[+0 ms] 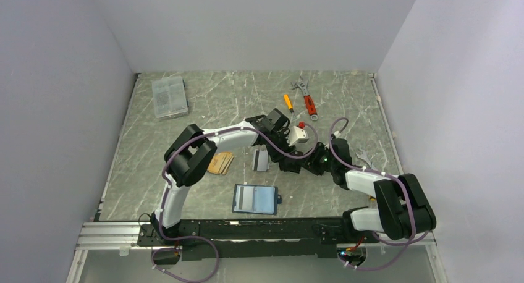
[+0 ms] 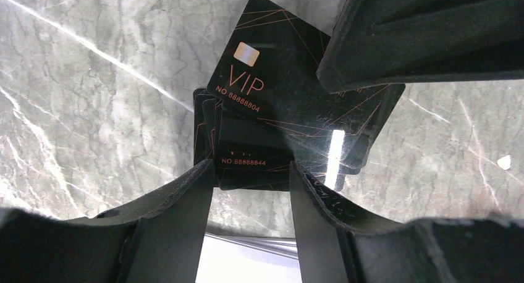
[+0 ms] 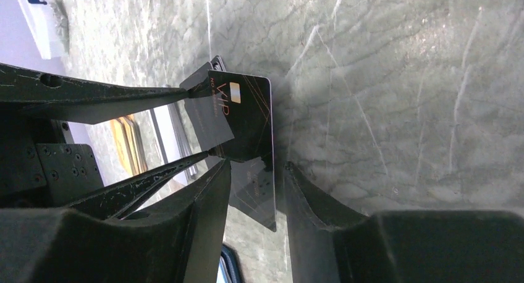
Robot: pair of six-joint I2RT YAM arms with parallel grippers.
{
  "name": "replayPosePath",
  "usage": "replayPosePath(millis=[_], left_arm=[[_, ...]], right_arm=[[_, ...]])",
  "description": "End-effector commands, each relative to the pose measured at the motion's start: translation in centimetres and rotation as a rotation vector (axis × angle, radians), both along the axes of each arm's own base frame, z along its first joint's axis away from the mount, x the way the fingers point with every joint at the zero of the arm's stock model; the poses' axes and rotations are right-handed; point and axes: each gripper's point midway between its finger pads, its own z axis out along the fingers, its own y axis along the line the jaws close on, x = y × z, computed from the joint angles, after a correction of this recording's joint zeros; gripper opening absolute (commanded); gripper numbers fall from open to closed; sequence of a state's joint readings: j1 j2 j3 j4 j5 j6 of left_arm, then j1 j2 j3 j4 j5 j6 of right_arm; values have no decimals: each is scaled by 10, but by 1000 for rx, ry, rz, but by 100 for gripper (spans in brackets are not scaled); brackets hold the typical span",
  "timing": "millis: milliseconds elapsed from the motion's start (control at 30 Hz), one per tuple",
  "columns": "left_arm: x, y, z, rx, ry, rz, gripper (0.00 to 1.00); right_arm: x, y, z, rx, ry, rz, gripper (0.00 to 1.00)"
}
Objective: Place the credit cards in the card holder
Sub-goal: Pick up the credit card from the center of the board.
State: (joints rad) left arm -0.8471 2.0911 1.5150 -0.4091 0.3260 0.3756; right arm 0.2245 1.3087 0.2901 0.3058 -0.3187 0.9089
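Black cards (image 2: 272, 110), glossy and fanned on the desk (image 1: 216, 104), with both my sets of fingers crowded over them.

My left fingers (image 2: 179, 202) straddle one card, tips at its edges; I cannot tell whether they press it. My right fingers (image 3: 204, 209) stand spread around another card's end, a gap showing on one side. The cards overlap and look slick, so a pinch could lift two or skid one away, and my fingers may knock each other. The top view shows the card holder (image 1: 254, 199) lying open near the desk's front edge, well apart, and the orange cards (image 1: 220, 163), but my arms hide part of the black pile there. The left wrist view reads the print; the right wrist view shows one card seemingly tilted.
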Motion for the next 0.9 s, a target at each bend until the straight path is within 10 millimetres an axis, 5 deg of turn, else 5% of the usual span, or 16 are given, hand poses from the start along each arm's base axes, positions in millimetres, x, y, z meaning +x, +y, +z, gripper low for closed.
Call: replayPosePath(millis=[0, 500, 867], left_arm=[[8, 10, -3, 36, 1, 34, 54], [9, 11, -5, 37, -11, 21, 52], [10, 12, -7, 40, -15, 21, 52]], right_arm=[[-13, -20, -26, -120, 95, -32, 42], [20, -19, -33, -127, 73, -41, 42], [-1, -20, -56, -110, 134, -52, 17]])
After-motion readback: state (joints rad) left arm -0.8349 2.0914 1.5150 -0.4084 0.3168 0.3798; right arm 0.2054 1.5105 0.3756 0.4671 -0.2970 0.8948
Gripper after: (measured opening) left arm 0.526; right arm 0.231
